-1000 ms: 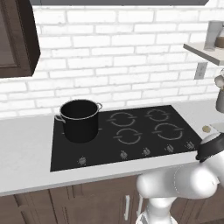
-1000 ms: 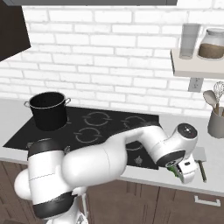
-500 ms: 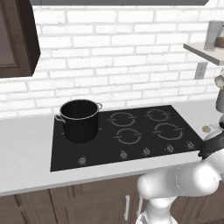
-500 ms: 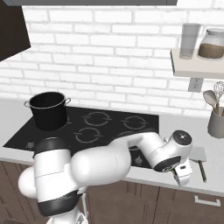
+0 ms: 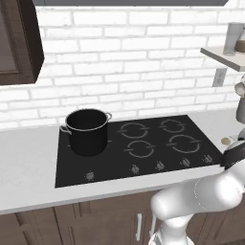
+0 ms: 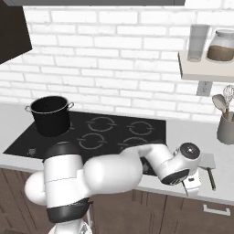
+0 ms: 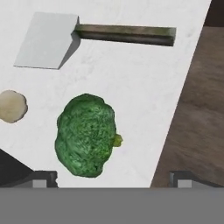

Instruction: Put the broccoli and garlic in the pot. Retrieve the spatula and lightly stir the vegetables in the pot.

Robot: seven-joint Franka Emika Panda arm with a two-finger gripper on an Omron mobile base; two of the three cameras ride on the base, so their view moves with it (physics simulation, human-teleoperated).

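Note:
The broccoli (image 7: pixel 86 134), a bright-green lumpy floret, lies on the white counter just ahead of my gripper (image 7: pixel 113 179). The gripper is open and nothing is between its fingertips (image 7: pixel 43 178); the broccoli sits nearer the left one. The garlic (image 7: pixel 12 106), a small pale bulb, rests left of the broccoli. Beyond them lies the spatula (image 7: pixel 46 40) with a flat grey blade and a dark handle. The black pot (image 5: pixel 87 131) stands on the cooktop's left rear burner, far from my hand (image 6: pixel 192 184), which hangs over the counter's front right edge.
The black cooktop (image 6: pixel 114 132) fills the middle of the counter. A grey utensil holder (image 6: pixel 226 128) stands at the back right, under a wall shelf (image 6: pixel 205 68) with a glass and a jar. The counter's front edge and dark cabinet fronts (image 7: pixel 197 109) lie right of the broccoli.
My hand has sunk a little lower and shifted slightly right over the counter's front right corner. The jaws have stayed open. The pot has not moved.

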